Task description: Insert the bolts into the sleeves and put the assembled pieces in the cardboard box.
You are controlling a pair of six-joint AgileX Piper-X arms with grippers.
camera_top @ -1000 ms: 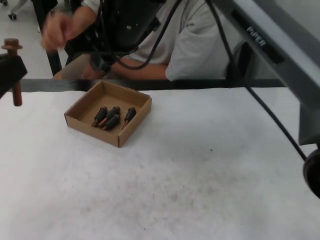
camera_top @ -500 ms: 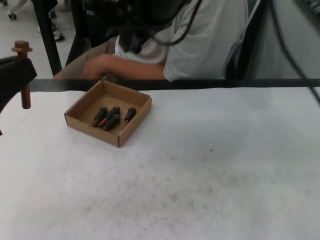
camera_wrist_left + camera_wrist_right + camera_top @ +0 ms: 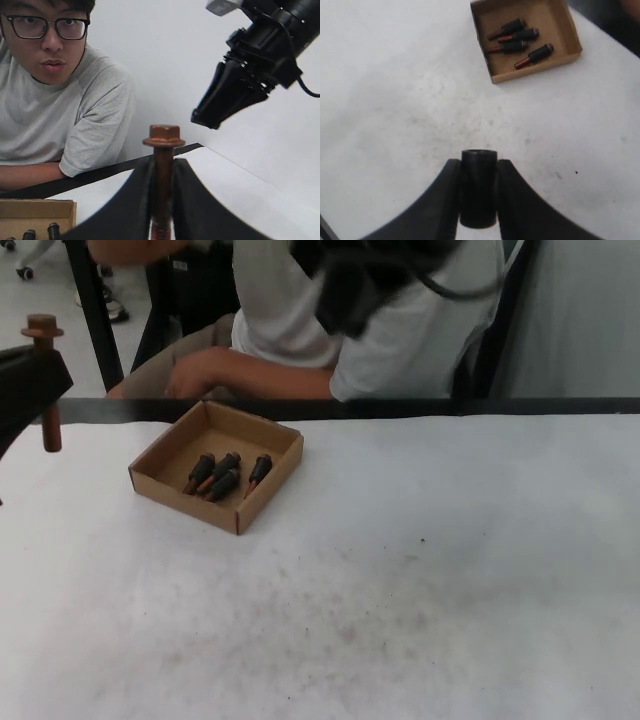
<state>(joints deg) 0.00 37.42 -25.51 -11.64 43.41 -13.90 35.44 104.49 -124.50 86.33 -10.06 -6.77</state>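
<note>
My left gripper (image 3: 40, 390) hangs at the bench's far left, shut on a copper bolt (image 3: 43, 332) held upright, head on top. In the left wrist view the bolt (image 3: 163, 150) stands between the fingers (image 3: 135, 200), and the right gripper (image 3: 235, 95) hovers farther off and higher. My right gripper (image 3: 478, 167) is high above the bench, shut on a black sleeve (image 3: 478, 195) with its bore facing up. The cardboard box (image 3: 185, 502) sits at the back left with several assembled pieces (image 3: 225, 472) lying in it. The right wrist view shows the box (image 3: 540, 66) and its pieces (image 3: 512, 35) from above.
The white bench top (image 3: 420, 580) spreads wide to the right of and in front of the box. A black strip (image 3: 450, 407) marks its far edge. The right arm's dark body and cables (image 3: 365, 285) hang above that edge.
The right arm has swung up and away, so its large link has left the right side of the high view. My left gripper and bolt shifted slightly right.
</note>
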